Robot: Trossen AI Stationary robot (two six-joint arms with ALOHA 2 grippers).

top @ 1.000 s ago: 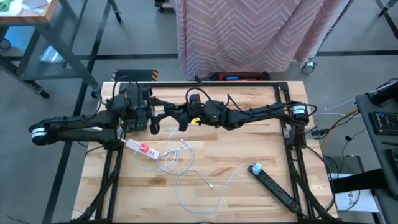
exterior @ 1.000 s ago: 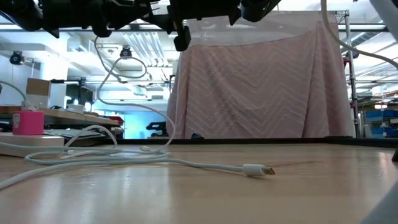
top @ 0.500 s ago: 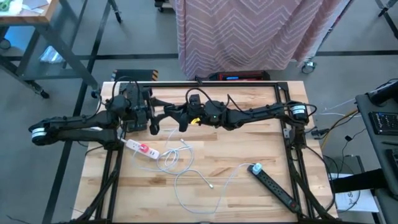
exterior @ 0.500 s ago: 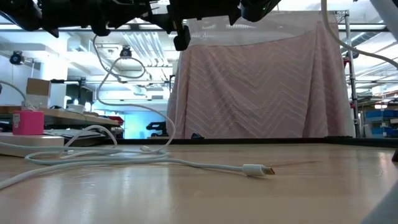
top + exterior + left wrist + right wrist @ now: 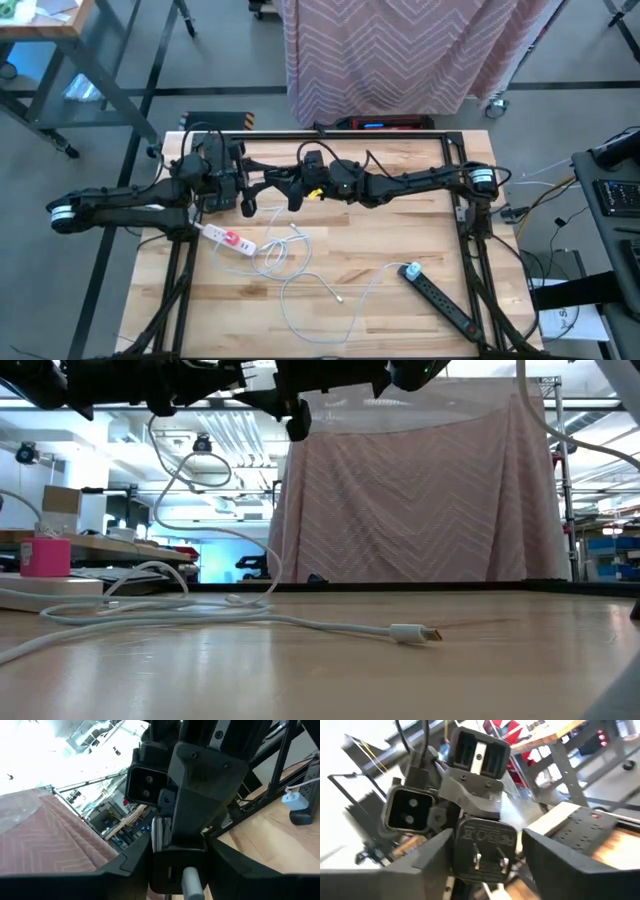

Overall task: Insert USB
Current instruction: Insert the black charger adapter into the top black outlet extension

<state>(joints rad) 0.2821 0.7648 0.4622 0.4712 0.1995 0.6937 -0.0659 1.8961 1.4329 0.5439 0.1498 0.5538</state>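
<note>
hanging between both tools, black charger (image 5: 482, 842) in left tool (image 5: 177, 865), right tool (image 5: 482, 870) parted

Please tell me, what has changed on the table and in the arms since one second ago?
Almost nothing. The right gripper shifted very slightly beside the left gripper, above the table's far side. The black charger sits between the left gripper's fingers. White cable, white power strip and black power strip stayed put.

Count of things on the tabletop (image 5: 400, 240)

There were two robot arms, two power strips — one white (image 5: 228, 238) with a pink plug, one black (image 5: 445, 300) — one white cable (image 5: 300, 285) lying in loops, and one black plug adapter (image 5: 484, 847) with two prongs, held between the arms.
</note>
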